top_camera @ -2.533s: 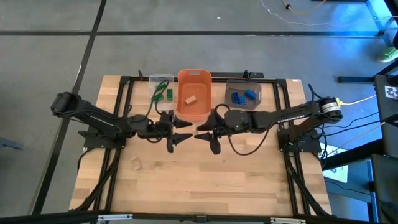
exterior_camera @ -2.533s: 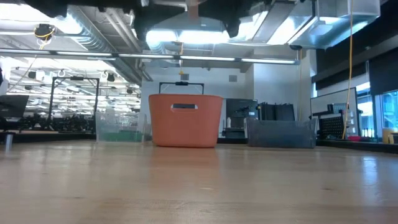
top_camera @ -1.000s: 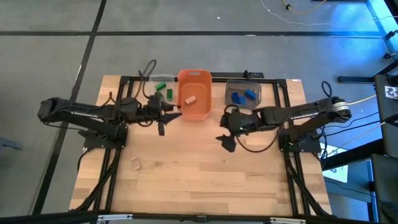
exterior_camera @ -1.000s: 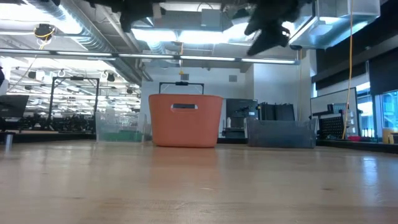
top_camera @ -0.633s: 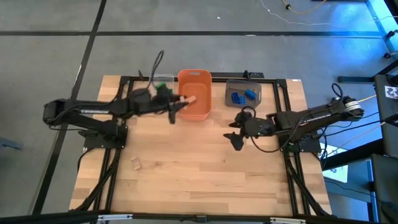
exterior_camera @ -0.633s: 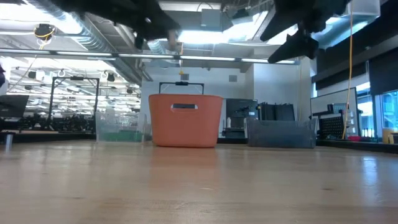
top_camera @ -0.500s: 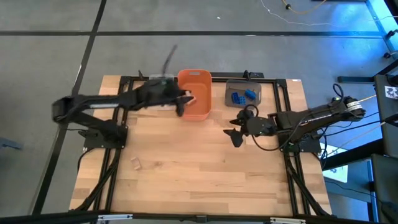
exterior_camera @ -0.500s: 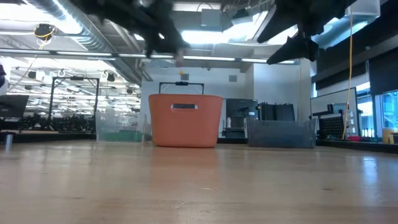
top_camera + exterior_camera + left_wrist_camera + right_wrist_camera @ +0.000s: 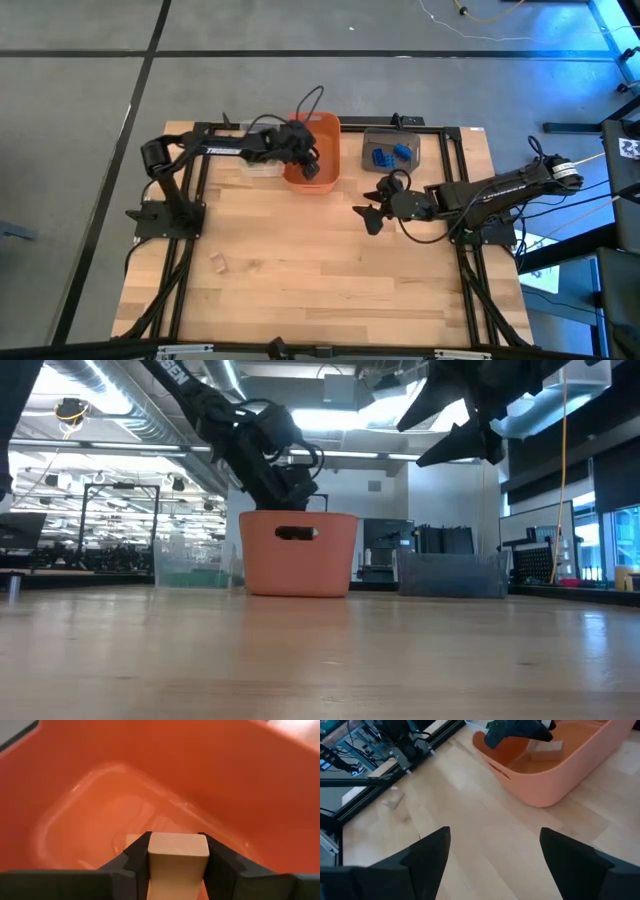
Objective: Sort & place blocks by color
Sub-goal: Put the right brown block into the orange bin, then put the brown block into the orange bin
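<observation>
My left gripper [image 9: 310, 168] reaches over the orange bin [image 9: 325, 125] at the table's far middle, shut on a tan block [image 9: 177, 852]. Another tan block [image 9: 545, 751] lies on the bin's floor. A third tan block [image 9: 217, 262] lies flat on the table at the near left. Blue blocks [image 9: 390, 153] lie in the grey bin [image 9: 372, 136]. My right gripper [image 9: 368, 215] hangs open above the table, right of centre, with nothing between its fingers. My left gripper pinches the tan block by two opposite sides [image 9: 153, 857] between its two fingers. The fingers come slanting down from the table's left side. The block is lifted clear, above the orange bin's floor [image 9: 100, 820].
A clear bin [image 9: 262, 168] stands left of the orange bin, mostly under my left arm. A black frame runs along the table's far, left and right edges [image 9: 200, 130]. Bare wood lies across the table's near half [image 9: 330, 290].
My left gripper has swung toward the table's far edge, from above the bare wood to above the orange bin. It has sunk and tipped downward, now carrying the tan block. My right gripper has turned, opened and moved toward the table's right edge.
</observation>
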